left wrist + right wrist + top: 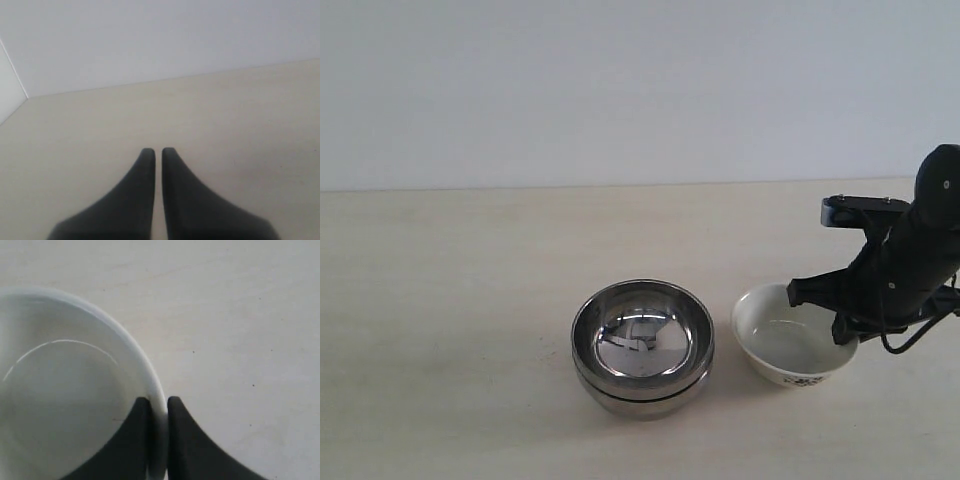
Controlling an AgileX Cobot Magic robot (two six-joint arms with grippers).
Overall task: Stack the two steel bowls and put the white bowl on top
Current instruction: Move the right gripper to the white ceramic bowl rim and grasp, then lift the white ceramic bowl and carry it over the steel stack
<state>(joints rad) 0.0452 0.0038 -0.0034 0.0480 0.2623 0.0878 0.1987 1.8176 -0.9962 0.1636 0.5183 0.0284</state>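
Nested steel bowls (642,345), then white bowl (782,342), rim pinched in right end effector (159,401); left end effector (158,151) closed.

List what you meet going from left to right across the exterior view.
Two steel bowls, stacked → white bowl → right arm, its jaws shut on that bowl's right rim.

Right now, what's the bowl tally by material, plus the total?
steel bowls: 2, nested in one stack
white bowl: 1, right gripper shut on its rim
total: 3
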